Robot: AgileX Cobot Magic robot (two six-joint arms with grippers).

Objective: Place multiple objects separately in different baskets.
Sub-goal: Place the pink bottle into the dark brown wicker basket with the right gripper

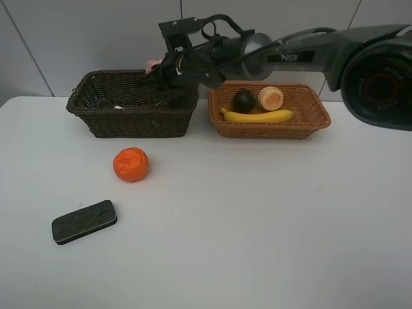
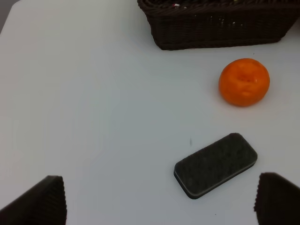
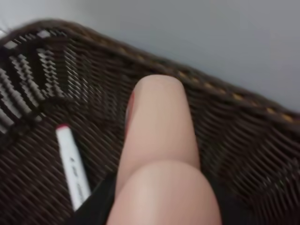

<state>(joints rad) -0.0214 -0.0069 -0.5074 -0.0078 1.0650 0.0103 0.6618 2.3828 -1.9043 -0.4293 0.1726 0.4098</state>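
Two items lie loose on the white table (image 1: 257,244): the wrinkled orange (image 1: 131,164) and, nearer the front edge, the dark eraser (image 1: 84,221). Our right gripper (image 1: 159,71) reaches across the middle and hangs over the dark brown basket (image 1: 138,122). Its jaws are clamped around the pink bottle (image 3: 159,140), which points down into the basket. A white pink-tipped marker (image 3: 72,166) lies on the woven floor just beside the bottle. The tan basket (image 1: 309,122) holds the banana (image 1: 257,116), the mangosteen (image 1: 243,100) and a pale orange round fruit (image 1: 271,98). Our left gripper (image 2: 159,201) hovers above the table near the eraser, jaws spread wide and empty. To do this drop well, we judge we should bring the bottle below the rim and keep it off the marker and the far wall. We should let go only once it is low, so that it neither bounces out nor lands on the marker.
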